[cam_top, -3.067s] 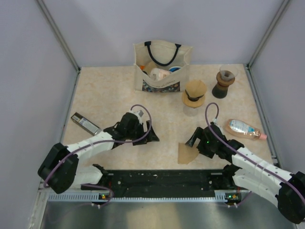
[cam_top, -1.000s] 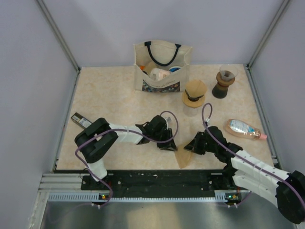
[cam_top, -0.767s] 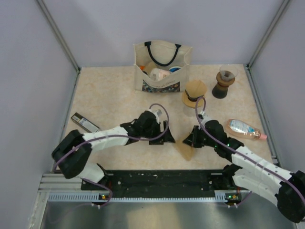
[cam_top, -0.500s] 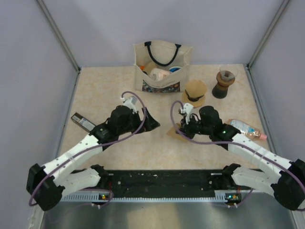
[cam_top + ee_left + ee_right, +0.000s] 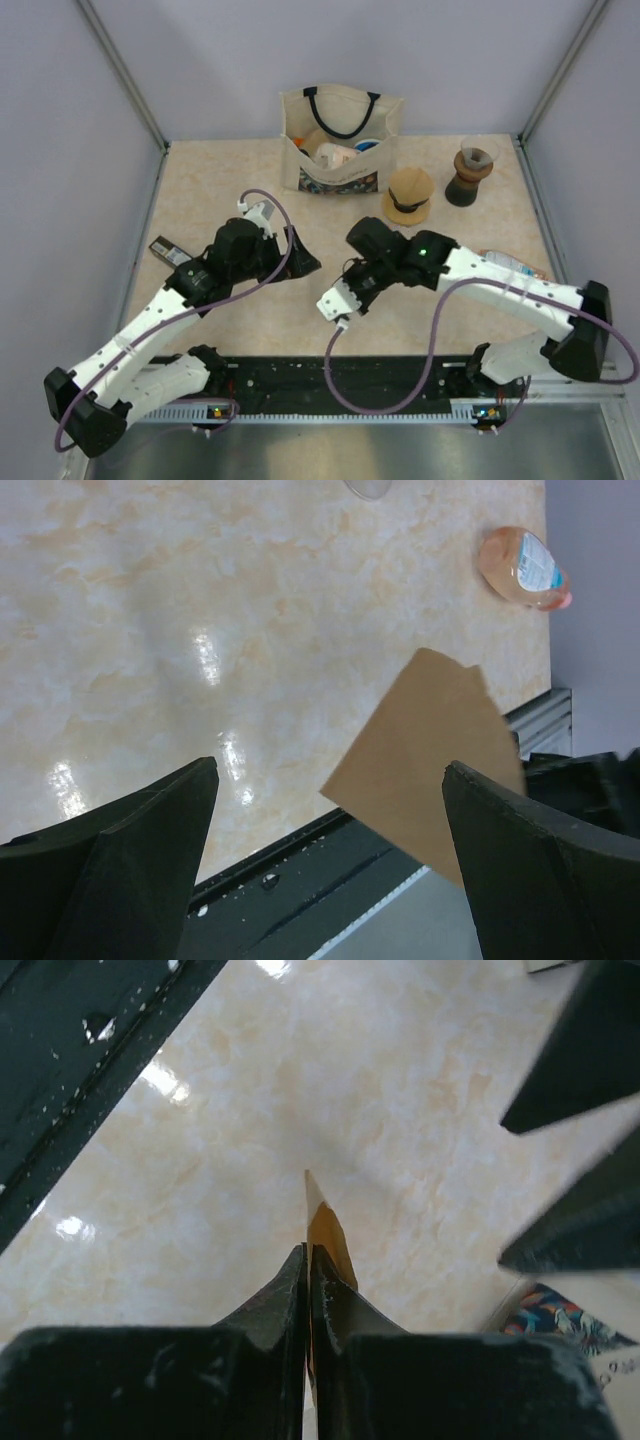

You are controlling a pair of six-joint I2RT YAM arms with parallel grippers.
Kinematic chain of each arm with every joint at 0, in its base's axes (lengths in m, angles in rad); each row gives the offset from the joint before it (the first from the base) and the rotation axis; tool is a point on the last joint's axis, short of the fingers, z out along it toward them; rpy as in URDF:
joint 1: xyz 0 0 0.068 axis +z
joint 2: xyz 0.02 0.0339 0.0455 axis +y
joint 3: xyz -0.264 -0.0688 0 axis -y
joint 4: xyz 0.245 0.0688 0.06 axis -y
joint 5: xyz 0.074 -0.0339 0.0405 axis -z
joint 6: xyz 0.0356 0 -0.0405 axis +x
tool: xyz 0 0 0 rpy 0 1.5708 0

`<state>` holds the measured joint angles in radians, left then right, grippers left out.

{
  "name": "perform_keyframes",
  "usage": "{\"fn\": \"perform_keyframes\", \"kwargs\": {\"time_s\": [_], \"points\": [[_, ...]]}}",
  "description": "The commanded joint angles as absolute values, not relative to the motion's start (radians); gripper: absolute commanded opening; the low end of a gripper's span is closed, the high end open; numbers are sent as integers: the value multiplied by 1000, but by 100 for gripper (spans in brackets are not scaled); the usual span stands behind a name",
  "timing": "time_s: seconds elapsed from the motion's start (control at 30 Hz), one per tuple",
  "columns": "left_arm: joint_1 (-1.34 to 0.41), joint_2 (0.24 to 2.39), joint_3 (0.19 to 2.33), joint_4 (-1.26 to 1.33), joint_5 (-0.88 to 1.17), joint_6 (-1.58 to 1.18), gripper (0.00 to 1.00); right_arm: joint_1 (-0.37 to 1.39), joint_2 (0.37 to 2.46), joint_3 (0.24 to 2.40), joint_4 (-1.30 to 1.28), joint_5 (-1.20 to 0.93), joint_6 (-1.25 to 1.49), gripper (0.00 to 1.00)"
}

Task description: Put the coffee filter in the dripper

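Holding: right hand [image 5: 307, 1252], clenched on the coffee filter [image 5: 420, 760]. The flat tan wedge is pinched at one edge and appears lifted off the worktop [image 5: 230, 190], over its near part by the front rail.

Left hand [image 5: 327, 770]: released, fingers spread wide, nothing between them, facing the filter from just beside it.

Dripper [image 5: 408, 195]: stands at the far side near the tote bag [image 5: 340, 140], well apart from the filter.

Also present: grinder [image 5: 468, 175], soap bottle [image 5: 522, 565].

Risks, as judged:
- Thin paper in an edge pinch may flop, crease or slip out while being carried.
- The filter is closed flat, so unopened it would likely sit across the dripper's mouth rather than seat inside.
- The two hands are close, so a swing toward the dripper could brush one against the other.

Not legible:
- The filter cannot be made out from overhead, being under the right arm.
- The right wrist view shows it edge-on only.
- One corner is cut off behind a left finger.
- How deep the paper sits in the grip cannot be told.
- Which way the dripper's opening faces is unclear.
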<state>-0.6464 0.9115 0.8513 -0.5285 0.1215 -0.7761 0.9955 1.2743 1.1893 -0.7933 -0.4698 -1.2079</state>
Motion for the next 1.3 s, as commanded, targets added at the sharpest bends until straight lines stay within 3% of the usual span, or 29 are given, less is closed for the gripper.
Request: {"fn": "perform_keyframes", "kwargs": {"time_s": [0.0,0.2,0.67,0.93,1.27], "points": [[-638,931,916,-526,218,-727,99,1123,1452,1373,-1070,-235,-1443,0],[-627,922,829,-431,264,-733,99,1227,1545,1448,-1278,-132,-1590,0],[-623,1129,724,-54,597,-879,99,1281,1601,1462,-1319,-152,-1649,0],[-644,1196,678,49,615,-934,99,1281,1638,1482,-1328,-153,-1638,0],[-687,1184,664,-107,486,-879,96,1281,1640,1497,-1328,-141,-1603,0]]}}
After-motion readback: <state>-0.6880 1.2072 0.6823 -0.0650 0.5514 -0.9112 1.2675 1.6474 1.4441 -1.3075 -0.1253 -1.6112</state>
